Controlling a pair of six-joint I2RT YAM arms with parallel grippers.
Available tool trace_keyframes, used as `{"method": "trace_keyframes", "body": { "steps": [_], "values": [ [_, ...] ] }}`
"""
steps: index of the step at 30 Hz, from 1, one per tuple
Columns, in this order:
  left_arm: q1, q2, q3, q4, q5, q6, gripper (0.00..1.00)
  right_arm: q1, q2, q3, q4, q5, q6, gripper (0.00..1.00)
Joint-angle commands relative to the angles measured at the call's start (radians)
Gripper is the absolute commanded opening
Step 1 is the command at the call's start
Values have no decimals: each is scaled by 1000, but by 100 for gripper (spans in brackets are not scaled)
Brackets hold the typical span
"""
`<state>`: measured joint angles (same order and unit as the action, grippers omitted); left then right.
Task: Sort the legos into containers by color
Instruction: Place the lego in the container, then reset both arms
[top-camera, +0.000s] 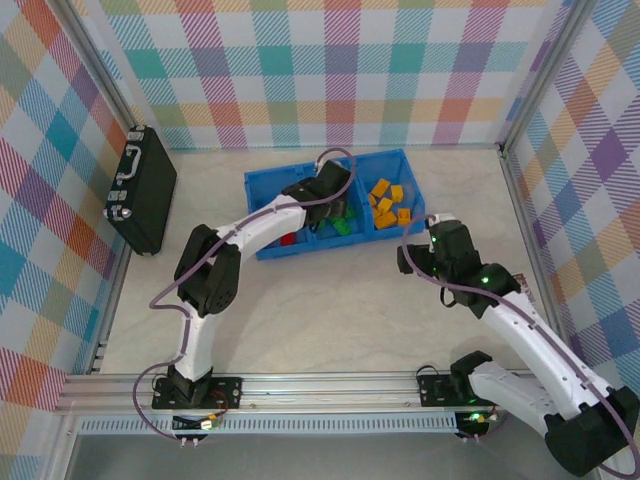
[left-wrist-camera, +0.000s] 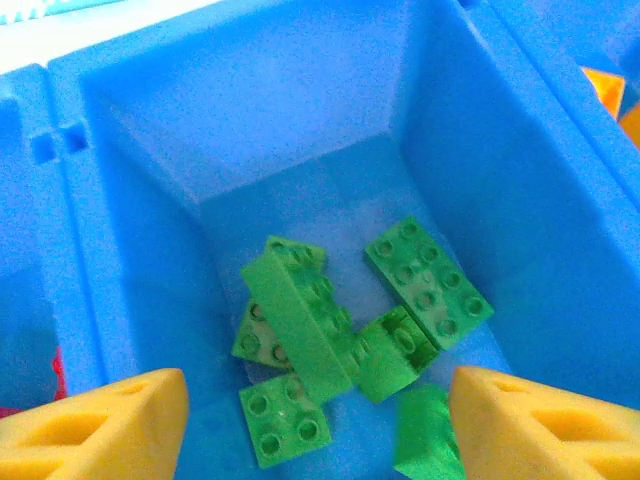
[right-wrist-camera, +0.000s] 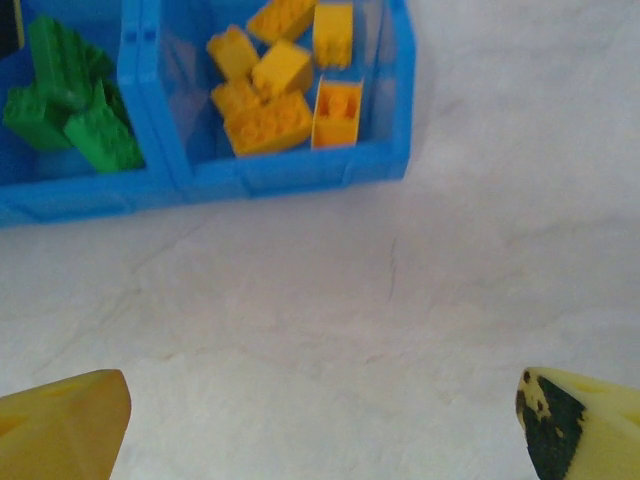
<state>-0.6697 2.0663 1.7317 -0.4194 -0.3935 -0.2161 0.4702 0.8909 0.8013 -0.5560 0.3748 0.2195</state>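
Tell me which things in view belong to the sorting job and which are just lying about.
Job:
- blue bin, three compartments
- green legos, middle compartment
- yellow-orange legos, right compartment
- red lego, left compartment

Lying about:
- black case, left of the bin

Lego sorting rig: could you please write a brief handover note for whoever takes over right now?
Left gripper: open above the middle compartment of the bin, a blurred green brick between its fingers, not gripped.
Right gripper: open, empty, over the table short of the bin.
Red bricks sit left, green bricks middle, yellow bricks right.
Done: every brick I can see is binned by colour.
To do: probably just pull both arms back.
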Motion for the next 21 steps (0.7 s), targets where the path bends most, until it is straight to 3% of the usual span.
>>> {"method": "trace_keyframes", "body": {
  "steps": [1, 6, 8, 10, 12, 17, 19, 21],
  "values": [
    [10, -118, -3, 23, -4, 43, 72, -7, -42, -91, 257, 119, -180, 99],
    [24, -424, -201, 69, -142, 195, 79, -44, -56, -272, 572, 113, -303, 99],
    [41, -584, -337, 120, -268, 248, 100, -74, -33, -300, 618, 81, -285, 99],
    [78, -749, -508, 219, -388, 327, 100, -84, -3, -313, 646, 74, -290, 99],
    [131, -898, -644, 240, -435, 383, 100, -89, 24, -339, 704, 76, -298, 99],
    [319, -1195, -1014, 348, -368, 355, 100, -155, 100, -398, 829, -32, -260, 99],
    [379, -1270, -1222, 534, -218, 319, 100, -167, 141, -416, 890, -61, -263, 99],
    [386, -1276, -1388, 781, -141, 308, 100, -179, 180, -431, 946, -95, -272, 99]
  ]
}}
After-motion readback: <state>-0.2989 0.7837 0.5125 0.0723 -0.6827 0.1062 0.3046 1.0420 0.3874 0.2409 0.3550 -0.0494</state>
